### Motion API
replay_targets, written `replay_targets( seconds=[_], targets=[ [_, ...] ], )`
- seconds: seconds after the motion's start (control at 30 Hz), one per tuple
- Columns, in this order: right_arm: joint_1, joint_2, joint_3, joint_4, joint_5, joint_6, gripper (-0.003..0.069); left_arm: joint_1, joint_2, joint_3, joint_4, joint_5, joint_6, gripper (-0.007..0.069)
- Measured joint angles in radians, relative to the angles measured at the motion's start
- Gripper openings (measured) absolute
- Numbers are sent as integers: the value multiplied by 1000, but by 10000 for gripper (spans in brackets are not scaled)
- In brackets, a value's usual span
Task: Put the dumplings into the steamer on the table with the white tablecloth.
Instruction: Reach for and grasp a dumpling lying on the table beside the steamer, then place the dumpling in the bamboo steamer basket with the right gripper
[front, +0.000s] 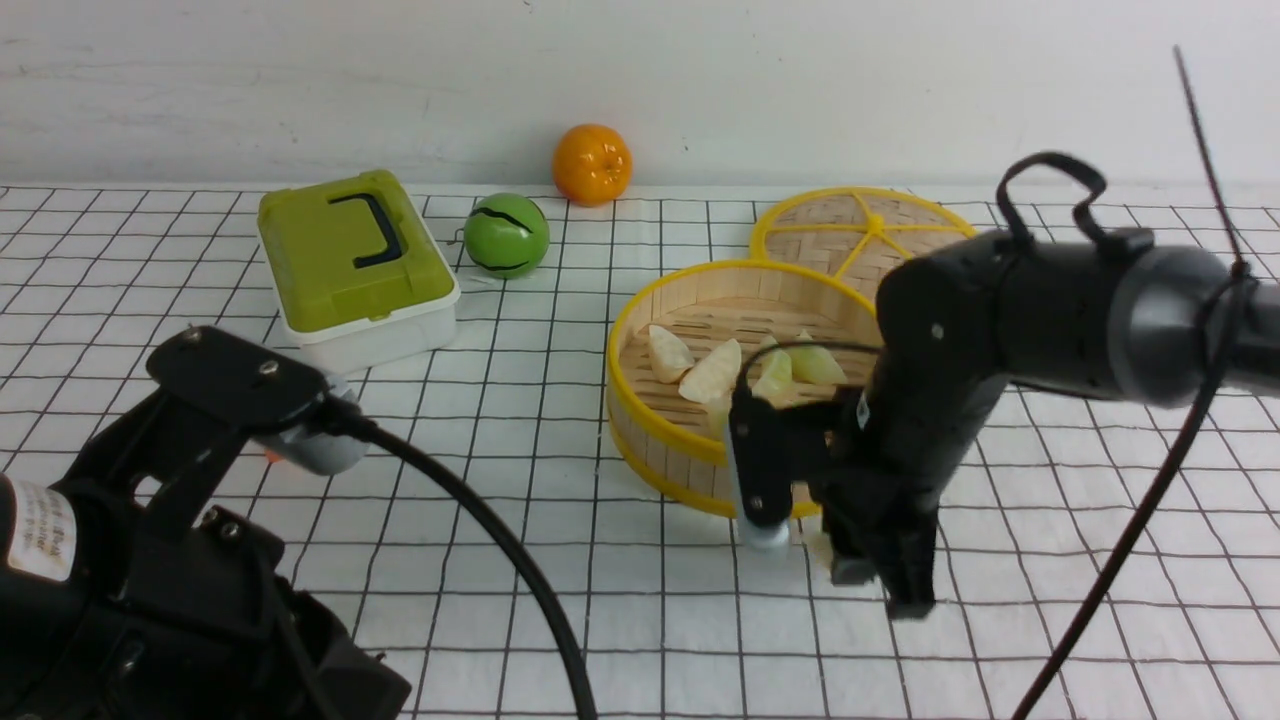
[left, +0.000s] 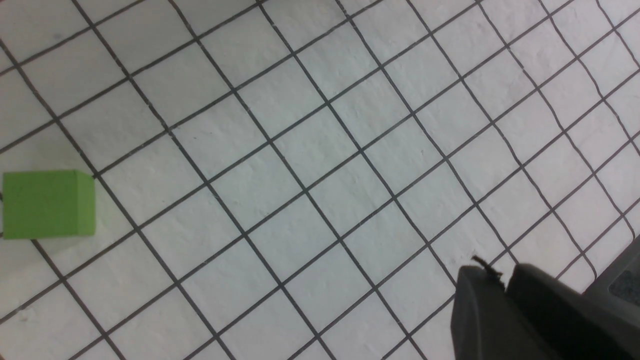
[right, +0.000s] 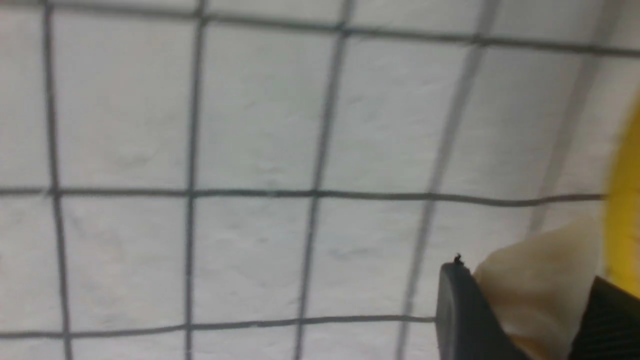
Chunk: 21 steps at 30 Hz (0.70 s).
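Right wrist view: R jaws pinch smooth cream dumpling (right: 535, 280) by yellow-rimmed steamer (right: 622, 200); L jaws pressed together.

Dumplings (front: 712, 372) inside bamboo steamer (front: 668, 455), one dumpling (right: 535, 285) outside

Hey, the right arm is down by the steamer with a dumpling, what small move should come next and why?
Probably lift the right gripper straight up. A cream dumpling sits between its fingers, low on the tablecloth right beside the steamer, whose wall stands higher than the dumpling and must be cleared first.
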<state>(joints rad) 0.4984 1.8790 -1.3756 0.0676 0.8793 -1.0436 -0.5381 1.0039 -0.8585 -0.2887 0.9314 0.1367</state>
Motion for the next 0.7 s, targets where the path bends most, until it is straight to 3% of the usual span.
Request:
replay_targets(
  seconds=[0.17, 0.33, 0.47, 0.7],
  targets=[
    [-15, -24, -123, -3, -60, 158, 199, 0, 0, 0, -1, 0, 1, 75],
    [-50, 45, -181, -12, -251, 361, 199, 0, 0, 0, -2, 3, 1, 76],
    [-60, 116, -181, -39, -269, 471, 199, 0, 0, 0, -2, 12, 1, 76],
    [-84, 190, -181, -158, -274, 798, 202, 0, 0, 0, -2, 27, 1, 83]
  ],
)
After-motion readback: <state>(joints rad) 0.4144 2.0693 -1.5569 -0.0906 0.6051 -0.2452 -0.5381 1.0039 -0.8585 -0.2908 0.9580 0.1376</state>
